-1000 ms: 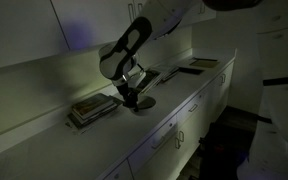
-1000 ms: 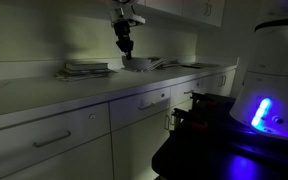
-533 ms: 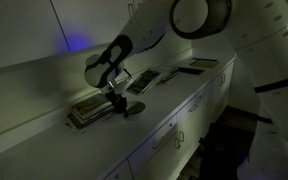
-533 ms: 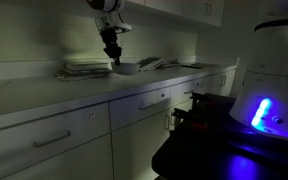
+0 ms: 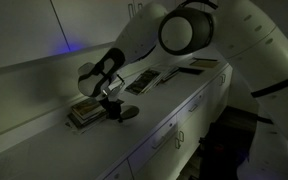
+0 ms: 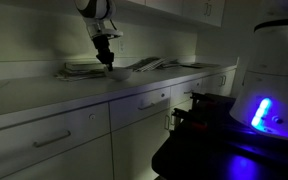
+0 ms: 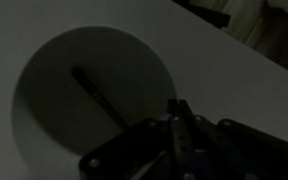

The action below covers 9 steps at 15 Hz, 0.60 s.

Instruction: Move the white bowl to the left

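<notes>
The white bowl (image 5: 127, 113) sits low over the counter, right beside a flat stack of books (image 5: 89, 110). In the wrist view it is a round pale dish (image 7: 84, 95) with a thin dark line across its hollow. My gripper (image 5: 115, 104) reaches down onto the bowl's rim, and one finger (image 7: 180, 118) sits on the rim edge; it appears shut on the rim. In an exterior view the gripper (image 6: 105, 60) hangs just over the bowl (image 6: 114, 71) beside the book stack (image 6: 84, 69). The scene is very dark.
An open book (image 5: 142, 80) lies further along the counter, and another flat book (image 5: 204, 64) lies at the far end. The wall runs close behind the counter. Drawers and cabinet fronts (image 6: 74, 130) are below the counter edge. A blue-lit machine (image 6: 259, 110) stands nearby.
My gripper and the white bowl have slid together along the counter, still beside the book stack.
</notes>
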Each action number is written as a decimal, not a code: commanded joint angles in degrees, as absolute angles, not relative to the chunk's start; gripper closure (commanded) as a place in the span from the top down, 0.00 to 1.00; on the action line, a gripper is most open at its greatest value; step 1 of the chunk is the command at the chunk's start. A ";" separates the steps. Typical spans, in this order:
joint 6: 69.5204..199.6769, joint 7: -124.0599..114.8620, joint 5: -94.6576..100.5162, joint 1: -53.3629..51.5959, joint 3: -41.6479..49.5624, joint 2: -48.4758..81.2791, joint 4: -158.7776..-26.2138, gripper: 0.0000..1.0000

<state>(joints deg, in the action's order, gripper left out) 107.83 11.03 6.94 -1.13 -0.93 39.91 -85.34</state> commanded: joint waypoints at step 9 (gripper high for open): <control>114.02 14.51 3.25 1.54 -3.80 24.92 -99.66 0.82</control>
